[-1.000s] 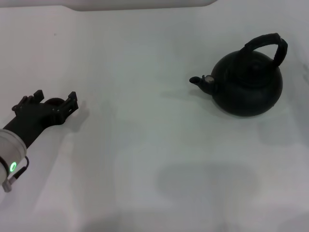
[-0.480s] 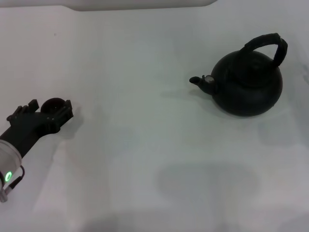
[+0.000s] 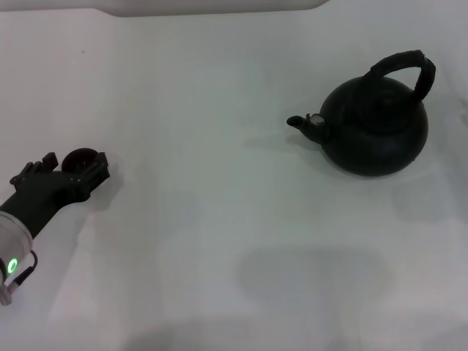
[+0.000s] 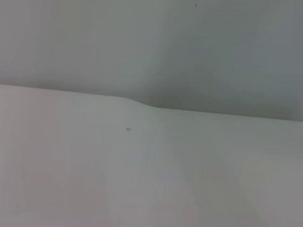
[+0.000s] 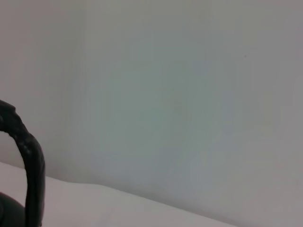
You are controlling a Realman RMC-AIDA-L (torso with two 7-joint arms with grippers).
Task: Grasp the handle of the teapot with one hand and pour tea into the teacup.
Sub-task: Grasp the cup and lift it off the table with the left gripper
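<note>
In the head view the black teapot (image 3: 374,131) stands upright at the right, its stubby spout (image 3: 298,122) pointing left and its arched handle (image 3: 406,67) rising over the top. The tiny dark teacup (image 3: 80,156) stands at the far left. My left gripper (image 3: 72,164) is open, its prongs on either side of the teacup's near side. The right wrist view shows part of the handle (image 5: 29,165) close by. My right gripper is out of view.
The white table (image 3: 219,219) spans the whole head view, with a pale raised edge (image 3: 212,6) along the back. The left wrist view shows only bare white surface (image 4: 142,179).
My left gripper has drawn back toward me and to the left, so more of the teacup shows between its prongs. The teapot has not moved.
</note>
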